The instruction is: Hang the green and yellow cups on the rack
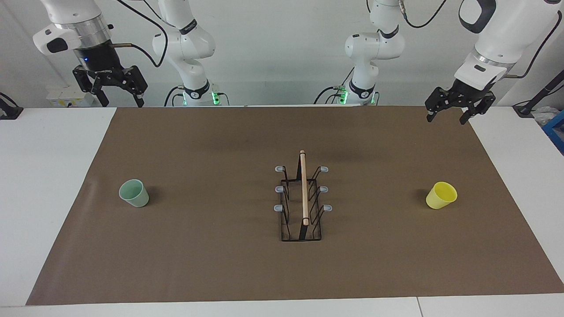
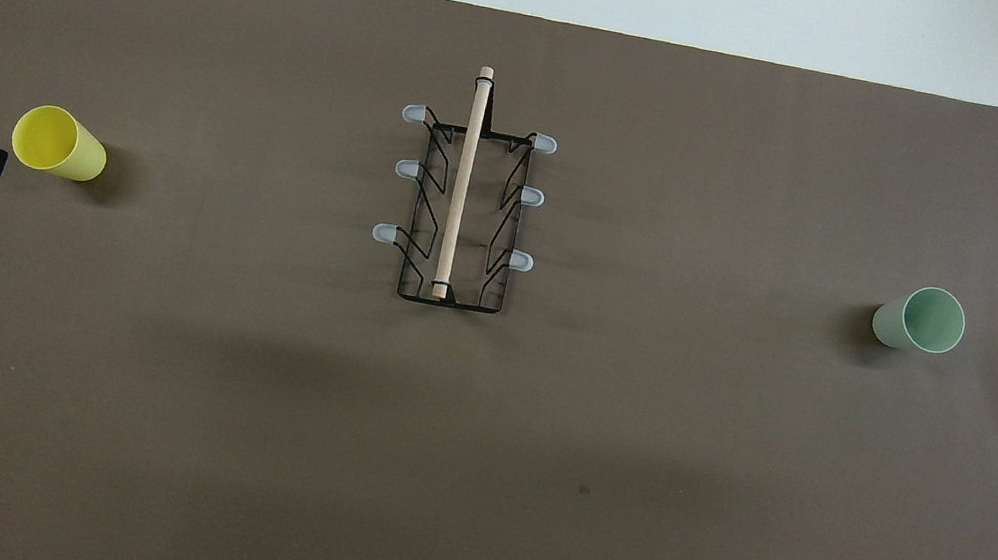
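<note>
Both arms are just hanging up high over their ends of the desk [image 1: 53, 185]. The left gripper [image 1: 454, 115] is spread open and empty, yellow cup [image 1: 441, 195] sitting well below it. The right gripper [image 1: 118, 97] is open too, above the green cup [image 1: 134, 193]. The rack [image 1: 302, 198] stands between the cups, pegs bare.

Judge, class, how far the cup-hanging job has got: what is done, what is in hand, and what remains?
Done: nothing; all six pegs of the rack are bare. In hand: nothing; the left gripper and right gripper hang open and empty, raised high over the left and right ends of the table. Left: the green cup and yellow cup stand upright on the brown mat, each to be picked up and hung.
</note>
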{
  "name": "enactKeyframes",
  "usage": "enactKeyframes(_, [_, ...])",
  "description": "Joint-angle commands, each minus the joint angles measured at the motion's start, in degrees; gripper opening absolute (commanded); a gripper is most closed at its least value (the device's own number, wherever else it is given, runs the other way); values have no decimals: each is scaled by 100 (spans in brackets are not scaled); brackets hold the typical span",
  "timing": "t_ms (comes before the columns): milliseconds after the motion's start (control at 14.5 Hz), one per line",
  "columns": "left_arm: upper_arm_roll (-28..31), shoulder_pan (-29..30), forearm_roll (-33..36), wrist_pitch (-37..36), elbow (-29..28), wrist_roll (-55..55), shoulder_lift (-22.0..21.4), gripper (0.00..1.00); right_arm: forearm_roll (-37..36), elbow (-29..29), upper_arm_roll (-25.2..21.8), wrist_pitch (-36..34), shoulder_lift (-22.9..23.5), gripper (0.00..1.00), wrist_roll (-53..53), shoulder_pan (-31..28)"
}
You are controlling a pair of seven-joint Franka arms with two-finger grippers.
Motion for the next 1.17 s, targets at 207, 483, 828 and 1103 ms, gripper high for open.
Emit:
enactKeyframes(207, [130, 68, -4, -329, 1343, -91, 1176, 100, 86, -7, 48, -49, 6, 100, -88, -74])
enactKeyframes(483, [823, -2, -643, -576, 2374, -678, 2249, 100, 86, -95, 48, -5, 14, 100, -106, -74])
enactKeyframes(828, [1202, -11, -1031, -550, 3058, -1881, 3198, 100, 86, -428, 48, 399, -3, 100, -114, -57])
enactKeyframes(1103, [1747, -19, -1630, -427, 3305, -3287, 3910, 100, 86, -823, 48, 812, -3, 100, -106, -48])
